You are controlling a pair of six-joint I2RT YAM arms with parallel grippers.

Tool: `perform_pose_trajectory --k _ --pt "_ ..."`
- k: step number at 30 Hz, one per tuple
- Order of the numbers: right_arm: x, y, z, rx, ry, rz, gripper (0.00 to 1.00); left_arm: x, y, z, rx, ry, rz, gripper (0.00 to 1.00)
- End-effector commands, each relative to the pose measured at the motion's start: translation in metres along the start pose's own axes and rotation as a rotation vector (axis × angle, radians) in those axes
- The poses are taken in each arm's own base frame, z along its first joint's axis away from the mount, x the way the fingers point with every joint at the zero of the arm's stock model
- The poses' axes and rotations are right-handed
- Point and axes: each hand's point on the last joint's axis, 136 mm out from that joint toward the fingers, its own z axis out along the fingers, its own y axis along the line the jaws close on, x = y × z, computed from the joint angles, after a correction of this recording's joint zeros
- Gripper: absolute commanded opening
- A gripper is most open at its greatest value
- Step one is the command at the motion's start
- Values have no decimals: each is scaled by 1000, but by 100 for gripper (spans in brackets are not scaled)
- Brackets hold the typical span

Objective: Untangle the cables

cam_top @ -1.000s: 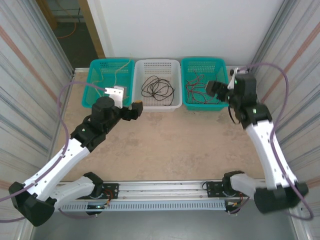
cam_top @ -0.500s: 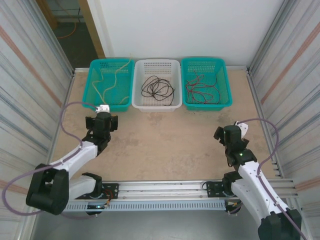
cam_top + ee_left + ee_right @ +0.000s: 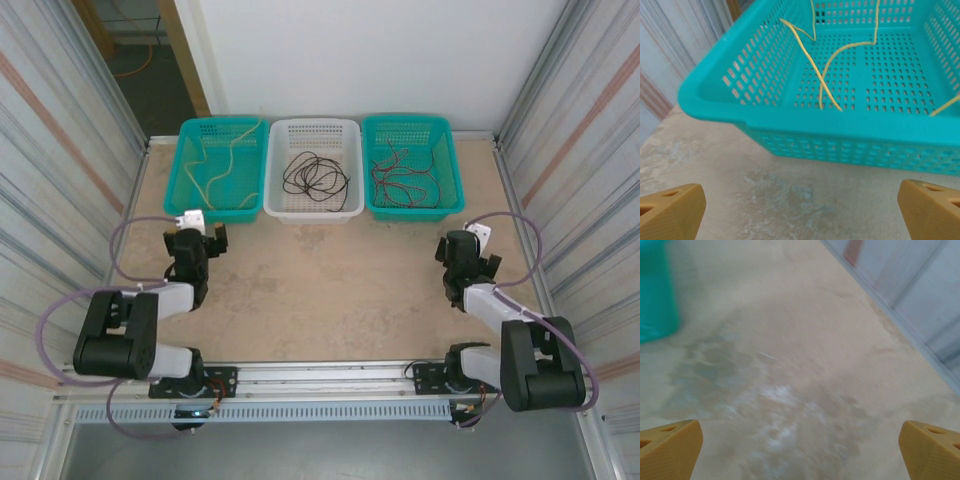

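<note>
Pale yellow cables (image 3: 222, 160) lie in the left teal basket (image 3: 192, 140); in the left wrist view these yellow cables (image 3: 827, 75) curl over the basket floor. A black cable coil (image 3: 314, 178) sits in the white middle basket (image 3: 315, 128). Red and black cables (image 3: 400, 180) lie in the right teal basket (image 3: 452, 175). My left gripper (image 3: 197, 243) rests low at the table's left, open, nothing between its fingertips (image 3: 672, 212). At the right side my right gripper (image 3: 462, 252) also stands open over bare table, with empty fingertips (image 3: 670, 447).
Three baskets line the far edge of the tan table (image 3: 330, 270). Corrugated metal walls (image 3: 60, 180) close both sides. Both arms are folded back near the front rail (image 3: 320, 380). A teal basket corner (image 3: 655, 295) shows at the right wrist view's left.
Both arms have pulled back from the baskets and folded down toward the near table edge. Each gripper now sits low beside its side wall, empty.
</note>
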Motion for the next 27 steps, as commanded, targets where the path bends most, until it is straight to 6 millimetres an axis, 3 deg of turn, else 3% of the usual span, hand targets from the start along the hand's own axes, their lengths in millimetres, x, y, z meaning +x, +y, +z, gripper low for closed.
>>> perform_pose_trajectory --k 1,6,11,16,27 --pt "-44 34 -3 -208 -209 19 99 -13 -24 4 137 -72 38 99" --pt "-49 45 6 -308 -257 35 99 -7 -34 15 194 -39 57 99" --pt "-31 78 34 -386 -194 -65 99 -6 -30 19 182 -24 41 99" --pt "-34 72 43 -397 -135 -8 99 -5 -29 21 196 1 23 99" --pt "-33 72 42 -394 -136 -16 99 -6 -28 21 189 -3 26 99"
